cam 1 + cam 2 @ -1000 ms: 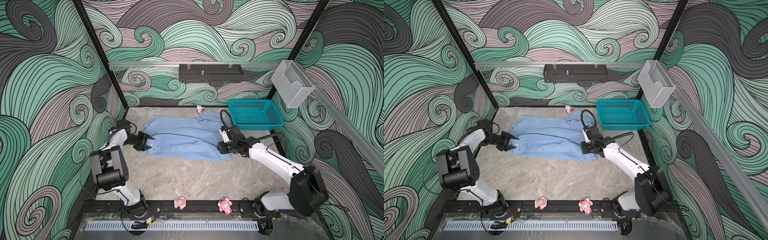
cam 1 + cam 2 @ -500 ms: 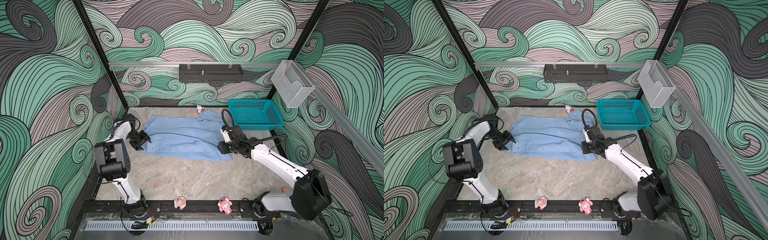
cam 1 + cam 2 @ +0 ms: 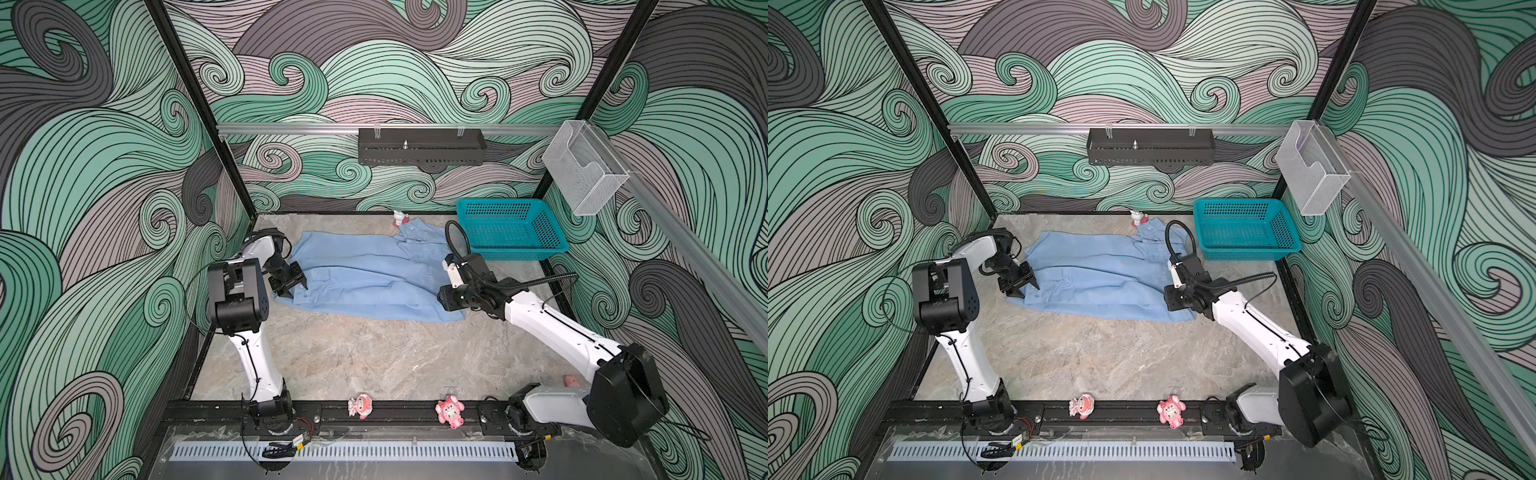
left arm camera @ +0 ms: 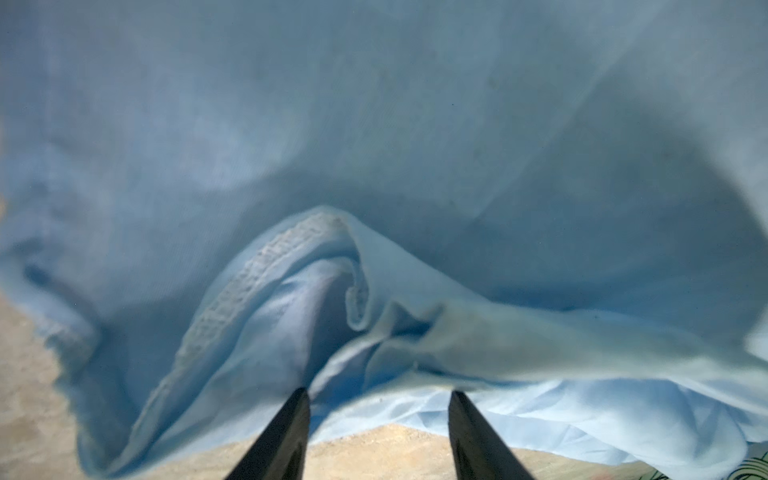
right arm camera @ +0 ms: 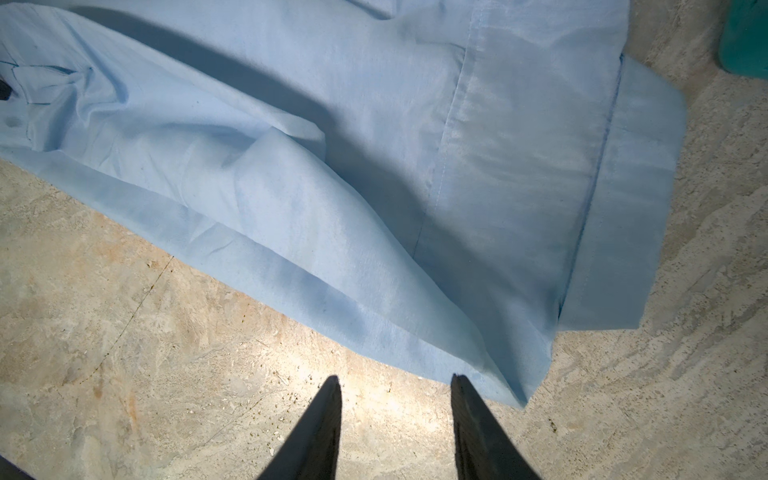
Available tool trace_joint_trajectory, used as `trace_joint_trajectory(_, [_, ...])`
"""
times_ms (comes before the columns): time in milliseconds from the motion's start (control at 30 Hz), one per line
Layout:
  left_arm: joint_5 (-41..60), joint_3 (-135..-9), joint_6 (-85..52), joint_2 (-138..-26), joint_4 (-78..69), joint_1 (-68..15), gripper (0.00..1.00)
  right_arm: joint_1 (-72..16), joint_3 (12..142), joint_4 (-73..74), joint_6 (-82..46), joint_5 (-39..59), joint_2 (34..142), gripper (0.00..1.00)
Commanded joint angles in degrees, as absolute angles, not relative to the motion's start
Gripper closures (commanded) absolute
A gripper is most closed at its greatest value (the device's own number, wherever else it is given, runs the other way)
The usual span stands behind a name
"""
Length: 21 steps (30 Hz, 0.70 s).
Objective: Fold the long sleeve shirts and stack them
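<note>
Black left claw (image 4: 378,392), parted, against blue shirt (image 4: 374,124)

shirt (image 3: 365,278): thin matt cloth, creased | table (image 3: 374,357): mottled stone-look, matt | basket (image 3: 511,232): perforated plastic

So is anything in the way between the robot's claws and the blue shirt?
No, nothing visible. The left gripper is open right at a bunched edge of the shirt, and the right gripper is open at its corner, over the table.
</note>
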<state>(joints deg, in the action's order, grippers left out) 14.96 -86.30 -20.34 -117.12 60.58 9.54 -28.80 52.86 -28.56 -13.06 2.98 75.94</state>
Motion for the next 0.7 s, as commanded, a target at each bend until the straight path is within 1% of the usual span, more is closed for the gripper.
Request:
trace_joint_trajectory(0, [17.3,-87.3,-18.6,-119.6,63.3,9.1,0.51,-28.7,52.2,-29.4,-13.2,2.7,75.2,0.56])
trace_joint_trajectory(67, [18.2,-87.1,-18.3,-119.6,63.3,9.1,0.59,-28.7,52.3,-29.6,-13.2,2.6,74.9,0.56])
trace_joint_trajectory(133, [19.7,-87.2,-17.7,-118.8,63.7,9.0,0.71,-28.7,52.5,-30.0,-13.2,2.6,74.7,0.56])
trace_joint_trajectory(267, [20.4,-87.2,-16.5,-114.5,65.3,9.0,0.91,-28.7,53.1,-30.9,-13.7,2.6,73.9,0.56])
trace_joint_trajectory(333, [22.8,-87.0,-16.9,-111.1,65.4,9.0,1.0,-28.7,53.6,-31.4,-14.0,3.0,73.8,0.55])
trace_joint_trajectory(433, [27.3,-88.3,-18.7,-104.2,66.1,8.4,1.0,-28.7,53.6,-31.1,-13.6,4.0,73.3,0.55])
trace_joint_trajectory(533, [33.1,-91.9,-23.3,-97.7,66.1,6.9,1.0,-28.8,52.4,-28.7,-12.2,3.9,72.1,0.55])
trace_joint_trajectory(600, [37.3,-94.1,-28.9,-94.1,63.2,5.2,1.0,-29.0,51.9,-26.6,-10.4,3.5,71.8,0.55])
trace_joint_trajectory(667, [40.7,-95.0,-36.6,-91.4,57.2,3.0,1.0,-29.5,51.4,-24.2,-8.2,2.7,71.9,0.54])
